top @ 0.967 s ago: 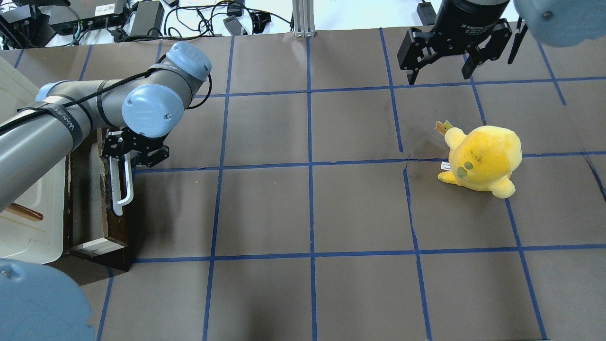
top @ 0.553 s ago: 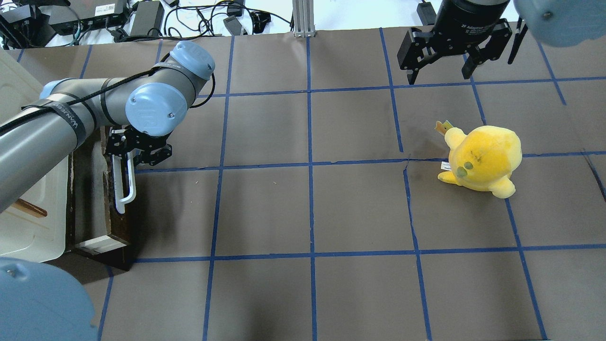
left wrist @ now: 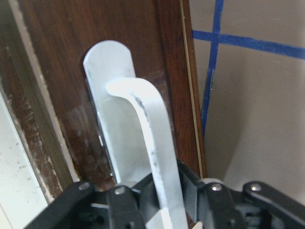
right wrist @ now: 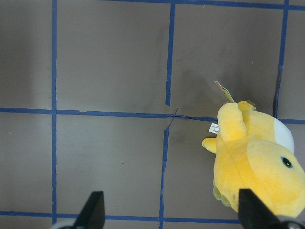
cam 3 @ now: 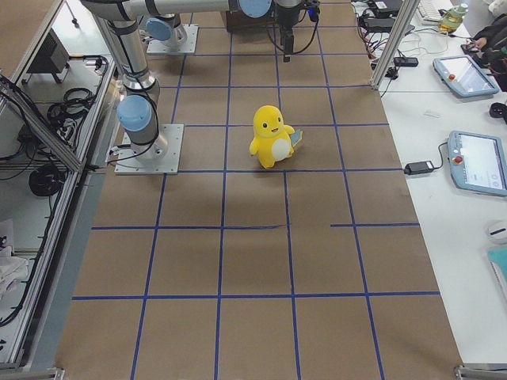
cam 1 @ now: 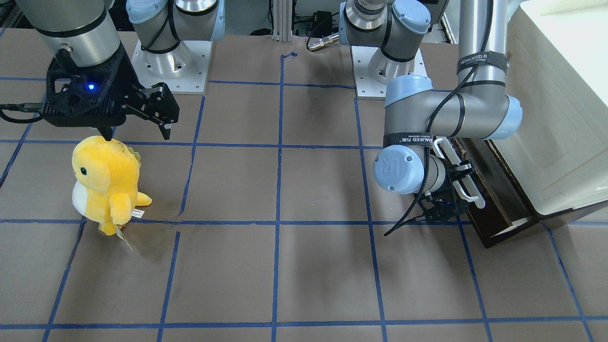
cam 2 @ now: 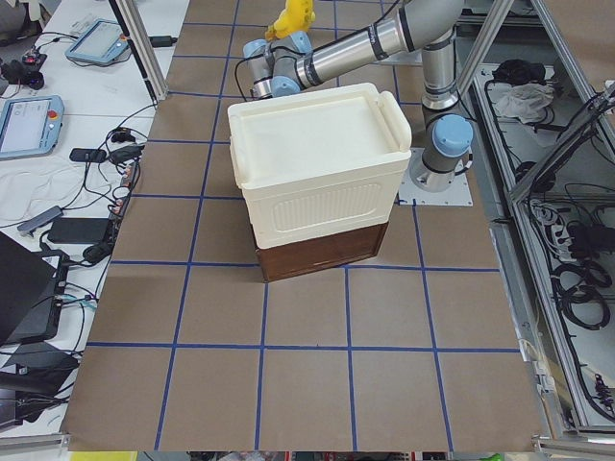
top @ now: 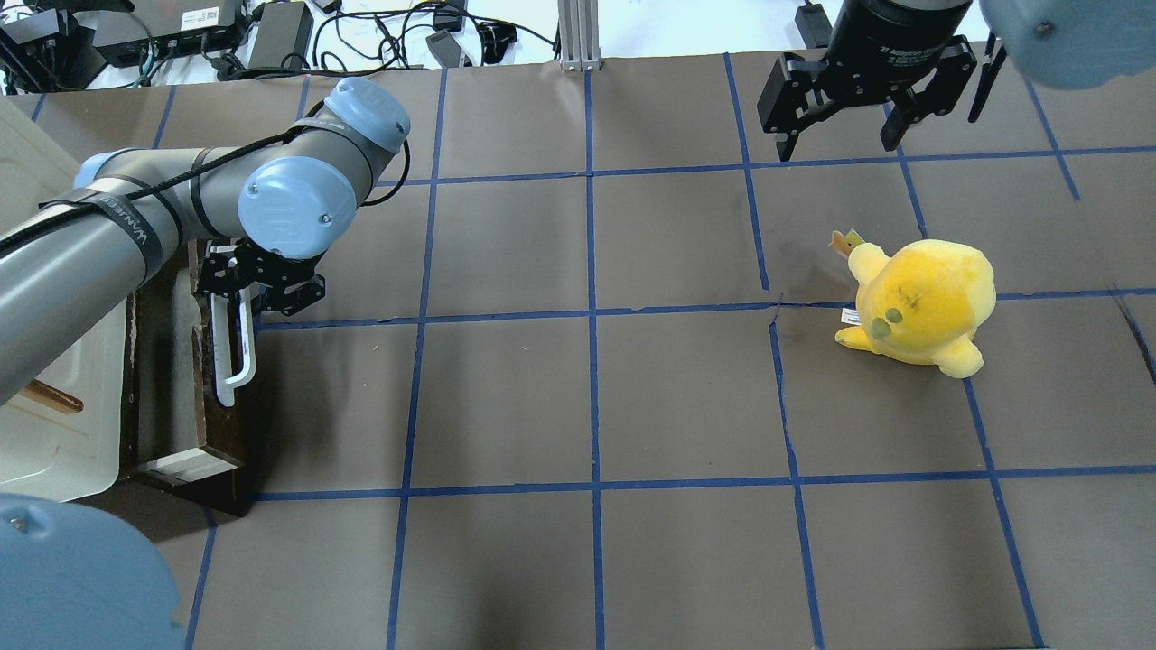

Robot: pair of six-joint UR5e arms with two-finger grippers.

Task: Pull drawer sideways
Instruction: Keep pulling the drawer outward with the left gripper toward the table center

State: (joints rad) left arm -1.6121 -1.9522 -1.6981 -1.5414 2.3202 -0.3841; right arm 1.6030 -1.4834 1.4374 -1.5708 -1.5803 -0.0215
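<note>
The dark brown drawer (top: 167, 361) sticks out a little from the cream-white cabinet (top: 54, 433) at the table's left edge, and it also shows in the front view (cam 1: 494, 209). Its long white bar handle (top: 233, 357) runs along its front. My left gripper (top: 260, 291) is shut on the middle of the handle. The left wrist view shows the handle (left wrist: 143, 119) running down between the jaws. My right gripper (top: 840, 126) is open and empty. It hangs above the table at the far right, with both fingertips (right wrist: 93, 210) spread wide.
A yellow plush toy (top: 921, 302) stands on the right half of the table, just below the right gripper (cam 1: 137, 135) in the front view. Brown paper with a blue tape grid (top: 591, 311) covers the table. Cables and power bricks (top: 271, 32) lie beyond the far edge.
My left arm's elbow has shifted slightly to the right. The handle and drawer have barely shifted. The right arm and the plush have not moved.
</note>
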